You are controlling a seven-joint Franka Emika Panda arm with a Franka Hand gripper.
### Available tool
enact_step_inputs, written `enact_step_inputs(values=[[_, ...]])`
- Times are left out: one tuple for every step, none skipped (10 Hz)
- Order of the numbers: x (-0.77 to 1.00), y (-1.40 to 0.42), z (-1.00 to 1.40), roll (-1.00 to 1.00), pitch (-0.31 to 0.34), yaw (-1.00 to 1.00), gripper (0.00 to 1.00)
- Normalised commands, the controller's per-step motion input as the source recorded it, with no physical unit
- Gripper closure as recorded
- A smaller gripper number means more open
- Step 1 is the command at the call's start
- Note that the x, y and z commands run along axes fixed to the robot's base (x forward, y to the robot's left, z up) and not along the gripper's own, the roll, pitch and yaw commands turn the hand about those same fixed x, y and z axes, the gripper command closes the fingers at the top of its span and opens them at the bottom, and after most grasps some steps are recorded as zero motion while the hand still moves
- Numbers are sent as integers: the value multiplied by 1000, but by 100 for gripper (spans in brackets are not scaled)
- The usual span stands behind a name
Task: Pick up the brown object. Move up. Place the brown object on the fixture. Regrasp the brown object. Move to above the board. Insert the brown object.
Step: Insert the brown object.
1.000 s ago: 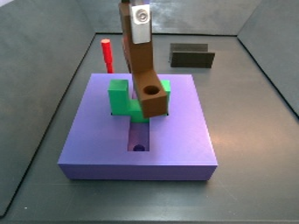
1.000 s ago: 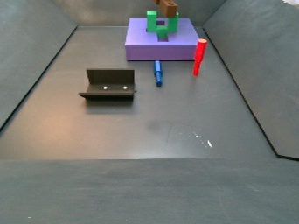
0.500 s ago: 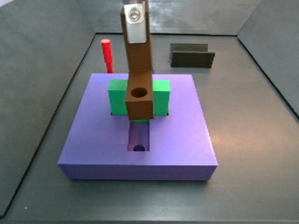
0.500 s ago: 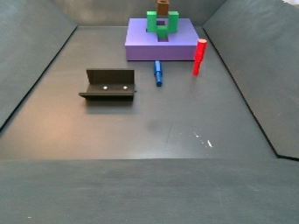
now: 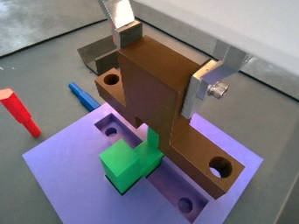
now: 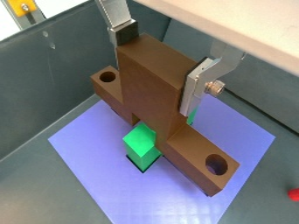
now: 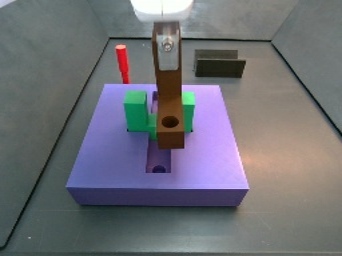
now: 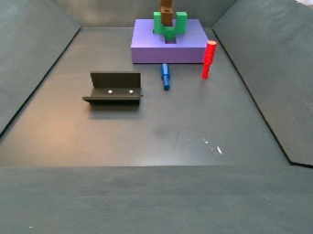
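1. The gripper (image 5: pixel 173 63) was above the board (image 7: pixel 201 165), and its fingers (image 5: pixel 215 74) were closed on the upper part of the brown object (image 5: pixel 158 92); in both wrist views a silver plate pressed each side of the bar (image 6: pixel 156 83).
2. In a side view the brown object (image 7: pixel 168 100) hung upright from the gripper (image 7: pixel 164 40), with the round hole near its lower end facing the camera.
3. Its lower end hung above the green U-shaped block (image 7: pixel 136 110), over the lengthwise slot (image 7: pixel 159 160) of the board.
4. In a wrist view the stepped foot of the bar, with a hole at each end, hung over the purple slab (image 6: pixel 93 153) and the green block (image 6: pixel 142 144).
5. The fixture (image 8: pixel 113 89) stood on the grey floor (image 8: pixel 184 128), well apart from the board (image 8: pixel 166 51), and held nothing.
6. A red peg (image 8: pixel 208 59) stood upright just beside the board, and a small blue peg (image 8: pixel 167 77) lay on the floor near it.
7. In a side view the red peg (image 7: pixel 122 62) stood behind the board and the fixture (image 7: pixel 219 64) sat farther back.
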Motion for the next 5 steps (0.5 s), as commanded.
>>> enact_step_inputs(values=[[-240,26,-66,0,0,0,100],[-203,29,-34,-49,0,0,100],[-160,86,-49,-71,0,0,100],[0,0,-69,-116,0,0,100],[143,0,-197,-179,0,0,100]])
